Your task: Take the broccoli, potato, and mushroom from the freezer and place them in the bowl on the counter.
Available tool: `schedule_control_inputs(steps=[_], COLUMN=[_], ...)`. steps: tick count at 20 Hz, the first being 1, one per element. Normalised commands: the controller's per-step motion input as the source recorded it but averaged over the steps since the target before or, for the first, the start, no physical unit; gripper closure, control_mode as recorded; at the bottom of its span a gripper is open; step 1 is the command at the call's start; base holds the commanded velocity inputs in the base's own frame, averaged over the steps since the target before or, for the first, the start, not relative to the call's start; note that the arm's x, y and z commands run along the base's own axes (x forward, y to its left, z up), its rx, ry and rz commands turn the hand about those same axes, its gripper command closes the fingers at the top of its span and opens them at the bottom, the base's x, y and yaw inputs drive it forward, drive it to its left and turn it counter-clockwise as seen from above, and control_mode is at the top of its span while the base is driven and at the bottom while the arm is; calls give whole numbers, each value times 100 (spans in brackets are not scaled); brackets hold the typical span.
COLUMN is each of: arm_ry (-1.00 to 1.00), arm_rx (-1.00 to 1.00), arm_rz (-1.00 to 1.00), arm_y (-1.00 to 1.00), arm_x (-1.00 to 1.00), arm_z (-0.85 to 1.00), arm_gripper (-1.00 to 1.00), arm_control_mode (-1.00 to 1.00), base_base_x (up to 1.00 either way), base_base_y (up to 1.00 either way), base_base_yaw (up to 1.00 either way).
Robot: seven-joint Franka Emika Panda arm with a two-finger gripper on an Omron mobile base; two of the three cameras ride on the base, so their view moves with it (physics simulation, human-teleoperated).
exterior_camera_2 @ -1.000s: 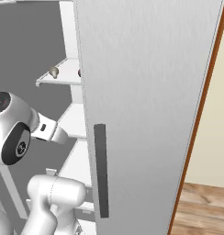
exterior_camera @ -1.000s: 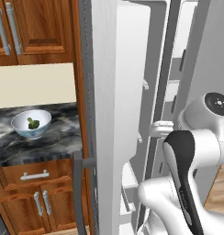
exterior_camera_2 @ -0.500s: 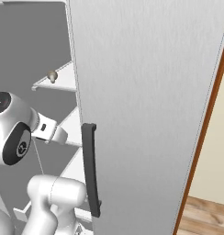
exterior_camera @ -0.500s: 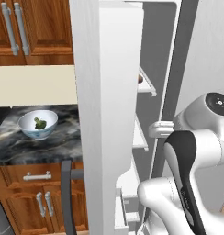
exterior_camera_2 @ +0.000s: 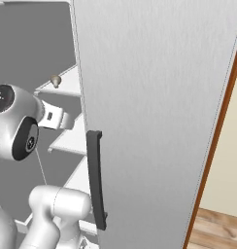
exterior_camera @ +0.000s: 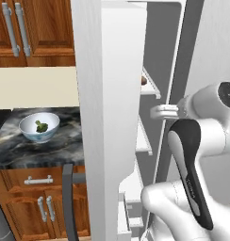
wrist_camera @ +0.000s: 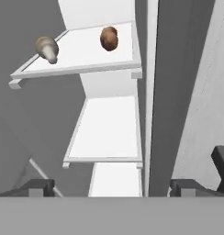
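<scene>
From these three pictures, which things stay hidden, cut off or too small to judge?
- Potato: left base view, the freezer's white wall hides most of it.
- Mushroom: right base view, too small to judge how it lies.
- Bowl: broccoli inside; the near rim hides whether anything lies under it.
- Pincer: hand view, only the tips show, wide apart; the bottom edge cuts the rest.
- Lower drawers: left base view, arm and wall cover them.

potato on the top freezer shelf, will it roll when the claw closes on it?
Probably. The potato is a smooth rounded oval lying loose on a flat white shelf, so a nudge may roll it. It looks rigid, so it should take a firm pinch. The mushroom lies apart, so contact seems unlikely.
</scene>
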Motion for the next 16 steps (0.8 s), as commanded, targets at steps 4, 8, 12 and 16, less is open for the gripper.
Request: schedule_control_inputs(steps=[4, 8, 12, 16], arm_ry=[-31, -24, -2, 3], arm_rx=[-2, -10, -5, -4], arm_rz=[10, 7, 1, 0], arm_y=[19, 22, 0, -4], arm_x=[77, 86, 100, 100], arm_z=[100, 96, 22, 0], arm_gripper=[-100, -100, -100, -100], arm_control_mode=[-100, -100, -100, -100], base_base_x=[0, 0, 0, 0], base_base_y=[0, 0, 0, 0], base_base_yaw=[0, 0, 0, 0])
